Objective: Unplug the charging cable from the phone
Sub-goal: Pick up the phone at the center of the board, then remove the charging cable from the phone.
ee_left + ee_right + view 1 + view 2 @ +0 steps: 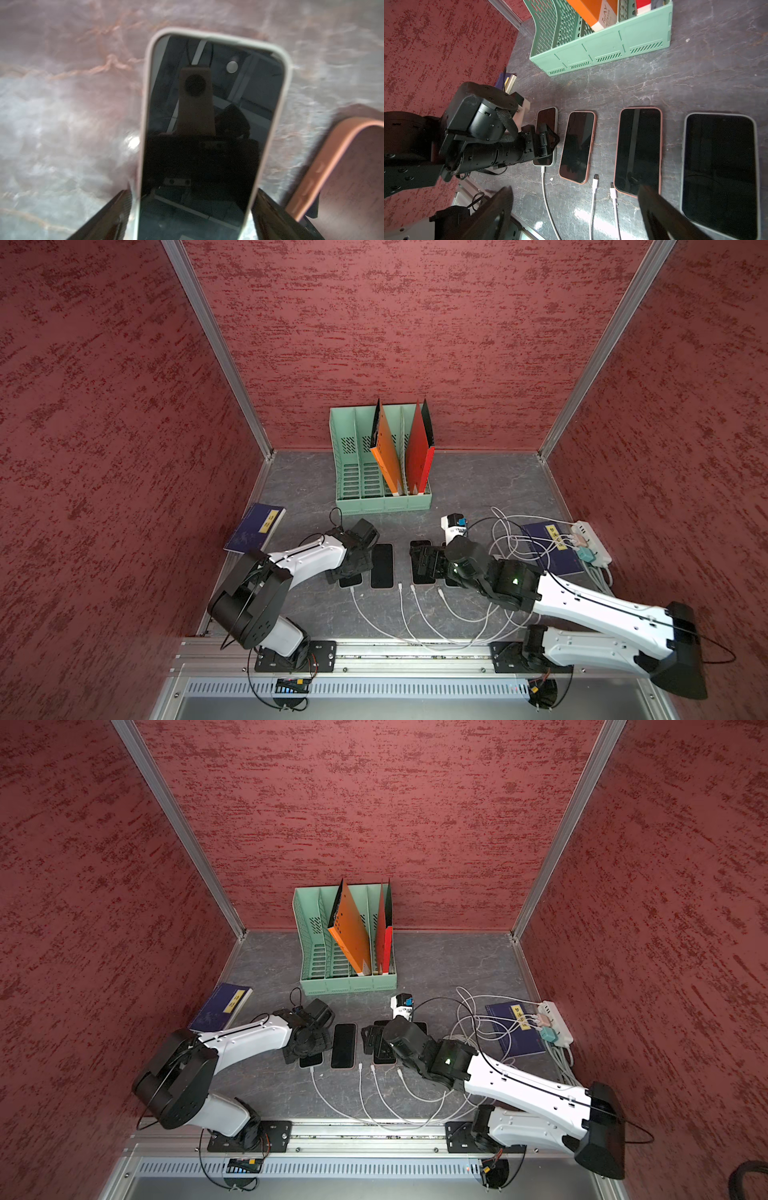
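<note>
I am holding my left gripper [192,190] low over the black-screened phone in a pale case [207,93], the leftmost of four phones lying in a row on the dark marbled tabletop [316,614]. Its jaws are standing wide, with one finger [108,216] along each long side of the phone. The left wrist view is showing them hard by the case, but I cannot tell whether they are touching it. That view is taking in only the phone's far end and the terracotta-cased phone [342,176] just to its right, not the plug.

The right wrist view is filling that in. The white charging cable [543,172] is sitting plugged into the near end of the pale-cased phone, while two loose white plugs [595,180] are lying on the table near the next phones.

My right gripper [575,188] is hovering spread wide and empty above the near part of the row, to the right of my left one. The grey-cased phone [719,172] at the right end is showing plainly there, yet in both top views my right arm is hiding most of it.

Only the top views are showing the cables looping right to a white power strip [590,543] beside a blue book [544,556]. A mint-green file rack [382,502] is standing close behind the row.
</note>
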You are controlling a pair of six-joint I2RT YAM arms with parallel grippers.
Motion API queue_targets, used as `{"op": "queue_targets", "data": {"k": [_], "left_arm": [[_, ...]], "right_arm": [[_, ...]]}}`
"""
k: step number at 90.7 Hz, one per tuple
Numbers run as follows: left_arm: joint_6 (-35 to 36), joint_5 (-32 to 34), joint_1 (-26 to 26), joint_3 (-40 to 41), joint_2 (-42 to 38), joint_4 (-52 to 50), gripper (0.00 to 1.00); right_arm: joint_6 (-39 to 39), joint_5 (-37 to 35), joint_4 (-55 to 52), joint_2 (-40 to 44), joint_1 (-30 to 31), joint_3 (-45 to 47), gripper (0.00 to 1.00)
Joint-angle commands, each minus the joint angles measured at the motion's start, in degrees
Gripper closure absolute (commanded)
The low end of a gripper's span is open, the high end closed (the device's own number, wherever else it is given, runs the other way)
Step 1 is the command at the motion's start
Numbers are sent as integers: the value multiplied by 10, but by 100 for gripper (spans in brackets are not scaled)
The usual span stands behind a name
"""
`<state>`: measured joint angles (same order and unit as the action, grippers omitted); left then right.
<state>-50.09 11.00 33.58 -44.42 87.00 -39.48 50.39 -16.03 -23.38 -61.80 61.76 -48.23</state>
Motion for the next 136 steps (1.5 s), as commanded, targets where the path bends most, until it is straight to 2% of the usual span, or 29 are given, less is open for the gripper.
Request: {"op": "queue_targets", "data": {"k": [1, 8, 26, 34, 39, 45, 60, 70, 89, 109, 136], "left_arm": [[13, -12, -4, 7, 18, 12, 13], [13, -18, -6, 7, 16, 15, 22], [8, -22, -6, 16, -5, 19, 65], [7, -25, -5, 19, -21, 24, 78], [5, -24, -4, 20, -37, 25, 85], [2, -18, -1, 21, -57, 27, 88], [-5, -9, 7, 27, -105, 32, 100], [-19, 1, 10, 32, -131, 27, 100], [-42, 8, 27, 63, -215, 56, 100], [-56, 29, 43, 82, -289, 62, 100], [-72, 50, 64, 92, -360, 48, 100]], "right_arm": [[4, 20, 25, 5, -1, 9, 2], [5, 32, 31, -6, -1, 8, 2], [9, 45, 41, -29, -1, 5, 2], [12, 27, 15, -51, 1, -17, 2], [12, 9, -12, -72, 7, -39, 2], [6, -15, -26, -98, 21, -57, 2], [-8, -60, 2, -138, 51, -64, 2], [-29, -36, 36, -151, 54, -57, 2], [-92, 102, 243, -133, 54, 29, 2], [-108, 150, 315, -183, 60, 41, 7], [-131, 190, 379, -270, 76, 20, 23]]}}
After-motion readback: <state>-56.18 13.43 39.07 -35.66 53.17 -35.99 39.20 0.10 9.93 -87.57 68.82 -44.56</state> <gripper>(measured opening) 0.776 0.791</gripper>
